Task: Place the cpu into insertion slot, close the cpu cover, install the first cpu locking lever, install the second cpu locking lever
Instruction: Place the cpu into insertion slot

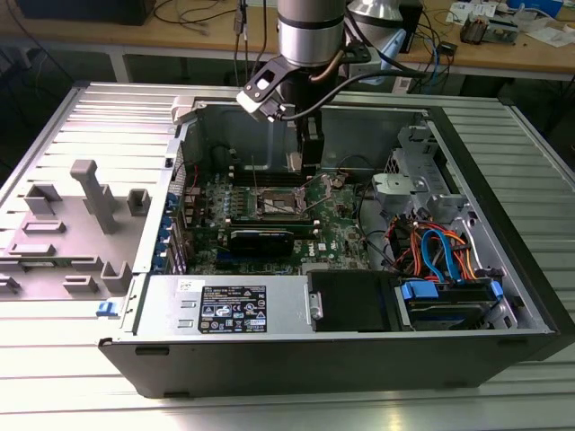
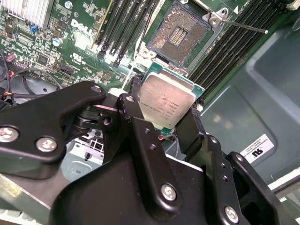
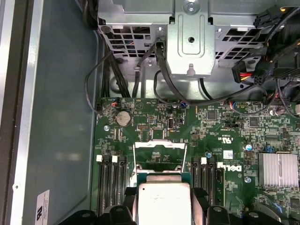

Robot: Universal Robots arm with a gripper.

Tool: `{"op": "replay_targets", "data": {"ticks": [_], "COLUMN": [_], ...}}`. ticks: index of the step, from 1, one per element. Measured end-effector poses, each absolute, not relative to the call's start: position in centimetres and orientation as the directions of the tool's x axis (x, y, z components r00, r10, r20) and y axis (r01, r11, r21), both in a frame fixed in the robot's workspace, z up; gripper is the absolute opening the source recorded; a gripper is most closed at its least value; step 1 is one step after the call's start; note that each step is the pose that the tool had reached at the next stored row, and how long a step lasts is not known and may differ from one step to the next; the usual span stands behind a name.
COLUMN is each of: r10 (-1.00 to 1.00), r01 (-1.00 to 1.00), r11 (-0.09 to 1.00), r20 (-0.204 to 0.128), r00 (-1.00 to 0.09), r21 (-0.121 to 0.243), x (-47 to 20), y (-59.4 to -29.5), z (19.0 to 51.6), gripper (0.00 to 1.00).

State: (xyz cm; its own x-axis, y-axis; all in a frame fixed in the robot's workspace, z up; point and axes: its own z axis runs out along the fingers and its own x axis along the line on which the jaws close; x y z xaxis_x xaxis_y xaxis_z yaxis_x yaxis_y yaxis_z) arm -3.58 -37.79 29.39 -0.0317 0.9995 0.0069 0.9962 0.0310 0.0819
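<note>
- The cpu is pinched at two opposite edges by the gripper, its dull silver top facing the camera in both wrist views.
- The black fingers press against the chip's sides, so the gripper is closed on it, and the chip is held clear of the board.
- The slot lies open and bare just beyond the chip in the second wrist view, its field of contacts showing.
- The cover stands raised, a silvery frame with a square window, seen just past the chip in the first wrist view.
- A thin lever sticks out from a corner of the socket, unlatched; which lever it is I cannot tell.
- Black memory slots run along both sides of the socket.
- In the exterior view the gripper hangs in the upper middle of the frame, above the slot on the green board.
- The open case fills the middle and the exterior view's right.
</note>
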Motion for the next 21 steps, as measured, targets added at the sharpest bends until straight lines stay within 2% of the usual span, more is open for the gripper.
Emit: {"op": "replay_targets", "data": {"ticks": [17, 21], "r10": [1.0, 1.0], "r01": [0.996, 0.996], "r11": [0.029, 0.018], "r20": [0.007, 0.007], "r00": [-0.03, -0.018], "r21": [0.082, 0.082], "x": [-3.9, -4.6], "y": [-37.8, -37.7], "z": [29.2, 28.1], "gripper": [0.54, 0.54]}}
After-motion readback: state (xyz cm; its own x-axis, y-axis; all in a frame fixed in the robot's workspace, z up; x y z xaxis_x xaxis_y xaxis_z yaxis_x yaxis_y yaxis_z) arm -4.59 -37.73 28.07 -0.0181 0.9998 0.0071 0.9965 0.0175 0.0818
